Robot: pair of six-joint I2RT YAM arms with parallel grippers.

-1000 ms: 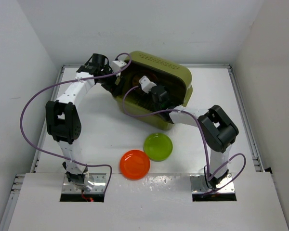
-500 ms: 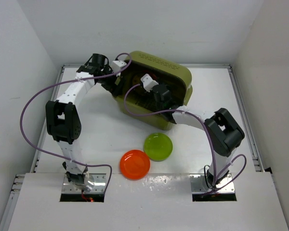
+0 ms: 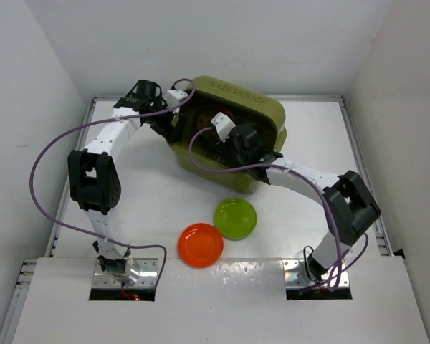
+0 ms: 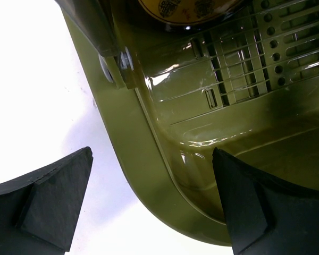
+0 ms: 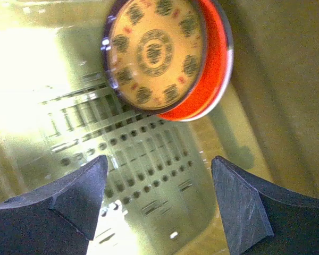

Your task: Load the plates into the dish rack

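Your right end effector (image 5: 159,212) hangs inside the dish rack (image 3: 261,107) with its jaws spread and nothing between them. Ahead of it, the brown patterned plate (image 5: 154,53) stands on edge against the racked orange-red plate (image 5: 215,64), the two touching, over the slotted floor. Your left end effector (image 4: 154,212) is also released and empty. It sits at the rack's left corner with the rim running between its jaws. Whether either jaw touches the plastic, you cannot tell from the wrist view.

Two plates, by my reading, are loaded and two are left. The lime green plate (image 3: 235,218) and the loose orange-red plate (image 3: 201,245) lie flat on the bench (image 3: 150,201), edge to edge. They sit just in front of the rack, between the two arm bases, on the near side of both end effectors.

The green one lies closer to your right arm. The orange-red one lies slightly toward the left. Being round, they offer no long axis, and lying flat they likely call for a grip at the rim.

What stands in your way is the rack's front wall. The right end effector probably has to rise clear of it before coming back toward the bases. The purple cable loops near both wrists deserve watching.
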